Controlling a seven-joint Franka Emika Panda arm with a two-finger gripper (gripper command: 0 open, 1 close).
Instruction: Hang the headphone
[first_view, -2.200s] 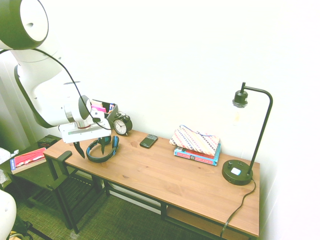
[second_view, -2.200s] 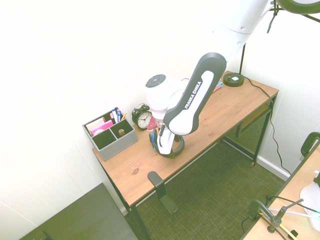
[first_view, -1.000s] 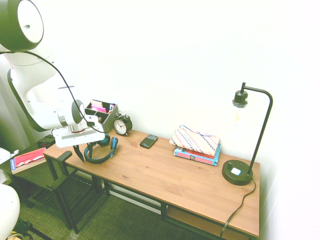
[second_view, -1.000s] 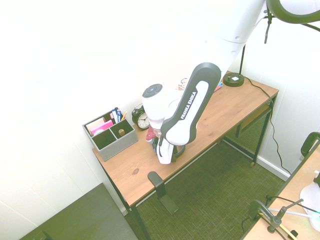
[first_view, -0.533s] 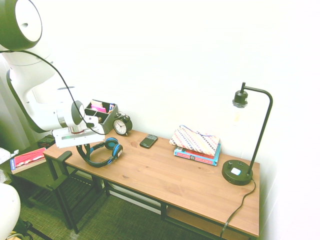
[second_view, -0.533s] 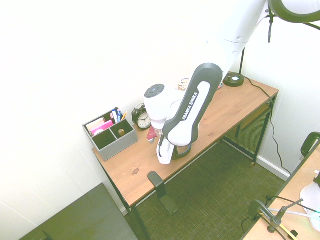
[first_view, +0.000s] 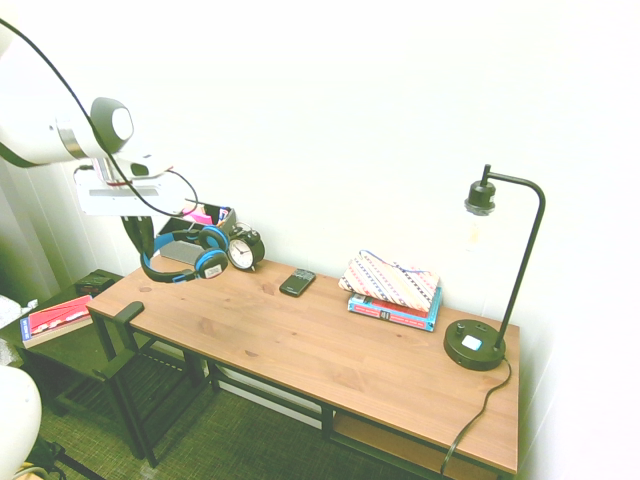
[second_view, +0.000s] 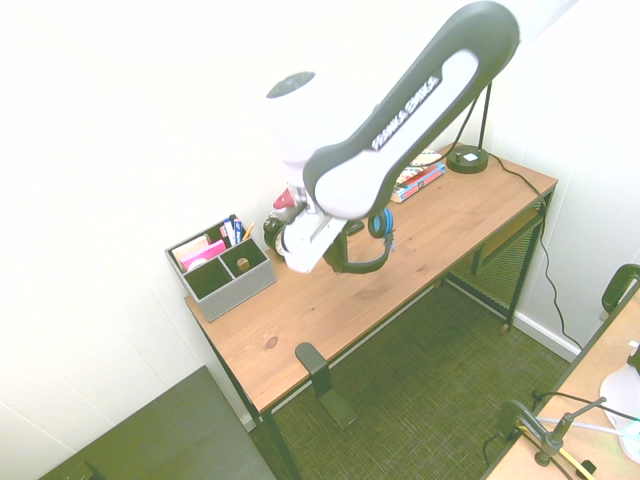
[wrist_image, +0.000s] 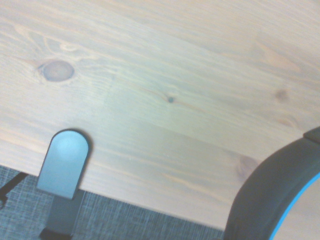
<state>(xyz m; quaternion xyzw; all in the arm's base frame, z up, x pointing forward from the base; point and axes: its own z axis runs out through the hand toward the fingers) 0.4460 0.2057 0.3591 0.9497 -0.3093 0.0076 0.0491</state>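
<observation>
The headphone (first_view: 188, 258), with a black headband and blue-and-black ear cups, hangs in the air above the left end of the wooden desk (first_view: 330, 345). My gripper (first_view: 138, 238) is shut on its headband at the left side, and the ear cups swing toward the alarm clock. From the other side the headphone (second_view: 366, 244) dangles beside the gripper (second_view: 336, 246), well above the desk top. In the wrist view a piece of the black headband (wrist_image: 270, 200) with a blue edge shows over the desk, with a black hook (wrist_image: 63, 167) at the desk's front edge.
The black hook (first_view: 127, 312) (second_view: 312, 361) hangs down at the desk's front left corner. A grey organizer (second_view: 221, 271) and an alarm clock (first_view: 243, 250) stand at the back left. Further right lie a phone (first_view: 297, 282), books under a patterned pouch (first_view: 392, 285) and a lamp (first_view: 478, 340).
The gripper closed on the headband while low at the desk, then rose sharply. The headphone left the desk top and now hangs high in the air.
</observation>
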